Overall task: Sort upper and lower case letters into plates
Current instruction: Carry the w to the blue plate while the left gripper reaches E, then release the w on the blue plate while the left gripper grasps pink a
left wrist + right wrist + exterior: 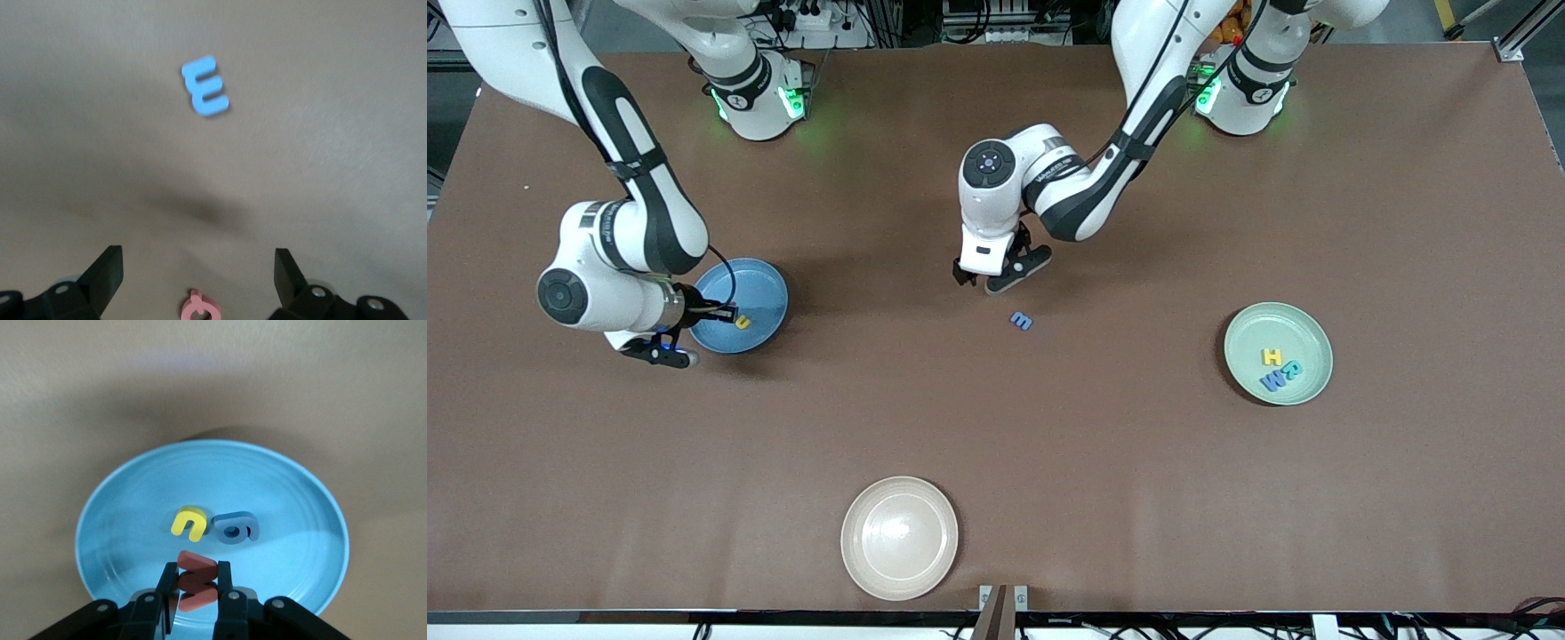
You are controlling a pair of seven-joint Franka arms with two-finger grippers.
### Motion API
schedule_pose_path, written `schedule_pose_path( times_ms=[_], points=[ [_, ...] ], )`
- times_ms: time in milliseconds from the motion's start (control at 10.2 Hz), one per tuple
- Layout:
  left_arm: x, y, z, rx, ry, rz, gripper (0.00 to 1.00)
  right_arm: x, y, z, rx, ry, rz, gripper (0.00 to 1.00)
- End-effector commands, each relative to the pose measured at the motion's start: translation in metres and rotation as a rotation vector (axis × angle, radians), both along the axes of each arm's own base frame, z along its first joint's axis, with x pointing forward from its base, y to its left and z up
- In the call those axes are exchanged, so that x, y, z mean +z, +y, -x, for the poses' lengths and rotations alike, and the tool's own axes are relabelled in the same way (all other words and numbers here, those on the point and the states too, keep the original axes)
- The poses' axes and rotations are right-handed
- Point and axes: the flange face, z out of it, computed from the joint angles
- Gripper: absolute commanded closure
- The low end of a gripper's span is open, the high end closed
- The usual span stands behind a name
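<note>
Right end effector (pixel 195 590) hangs over the blue plate (pixel 769 289) at the right arm's end of the bench (pixel 1138 489), its fingers (pixel 164 587) pinched on a red letter (pixel 197 577) held on edge. Below it we see a yellow u (pixel 189 523) and a dark blue a (pixel 236 527) lying side by side in that plate.

Our left end effector (pixel 1000 271) hovers over the middle of the bench with its fingers spread wide and nothing between them. A blue m (pixel 1022 321) lies flat on the bare bench just nearer the front camera than that end effector. In the left wrist view a small pink letter (pixel 198 307) shows low between the open fingers; we cannot read which one it is. The green plate (pixel 1249 324) at the left arm's end holds a yellow H (pixel 1272 356), a blue W (pixel 1272 381) and a teal letter (pixel 1292 371) touching the W. A cream plate (pixel 871 560) sits nearest the camera.

We judge the letters to be light, flat and slightly springy, easy to nudge or flip. For the m we would close across its narrow width from straight above, pressing gently, since a thin piece flat on the bench offers little edge to catch.
</note>
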Motion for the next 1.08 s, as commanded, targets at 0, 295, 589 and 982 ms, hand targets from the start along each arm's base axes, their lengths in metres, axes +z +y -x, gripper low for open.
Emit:
schedule_pose_path(
  times_ms=[0, 295, 589, 982],
  points=[
    [-0.018, -0.019, 0.008, 0.021, -0.021, -0.018, 0.08, 0.009, 0.0, 0.013, 0.003, -0.015, -0.016, 0.62],
    [-0.038, -0.032, 0.027, -0.011, -0.013, -0.039, 0.15, 0.01, 0.002, 0.012, -0.006, -0.005, -0.015, 0.0],
    [-0.044, -0.04, 0.04, -0.031, -0.014, -0.047, 0.18, 0.038, 0.028, -0.01, -0.053, -0.002, -0.042, 0.0],
    [-0.039, -0.048, 0.043, -0.035, -0.019, -0.034, 0.21, 0.052, 0.088, -0.027, -0.076, -0.044, -0.03, 0.0]
  ],
)
